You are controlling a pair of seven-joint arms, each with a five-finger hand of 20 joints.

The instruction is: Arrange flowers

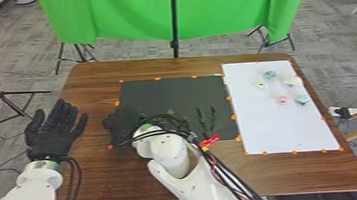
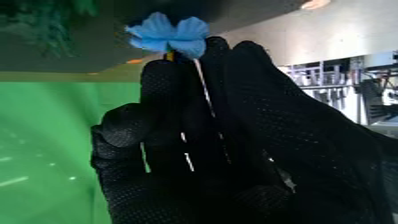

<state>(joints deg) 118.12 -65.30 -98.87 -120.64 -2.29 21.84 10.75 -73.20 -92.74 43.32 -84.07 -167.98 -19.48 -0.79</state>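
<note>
Black-gloved left hand (image 1: pixel 56 131) is held up with straight fingers at the table's left side. The right hand (image 1: pixel 121 123) is over the left part of the dark mat (image 1: pixel 170 91), with green stems (image 1: pixel 207 120) lying to its right. From the right wrist, a blue flower (image 2: pixel 171 35) stands at the tips of the right hand (image 2: pixel 182 120), its stem pinched between them. Small flowers lie on the white board: a blue one (image 1: pixel 269 75), a pink one (image 1: pixel 281 99), a pale one (image 1: pixel 292 81) and a teal one (image 1: pixel 302 99). Green foliage (image 2: pixel 44 25) is beyond the fingers.
Orange markers edge the mat and the white board (image 1: pixel 279 132). A small red and yellow item (image 1: pixel 209 140) sits beside the right arm's cables. Behind the brown table (image 1: pixel 93 75) hangs a green cloth (image 1: pixel 121 16) on stands.
</note>
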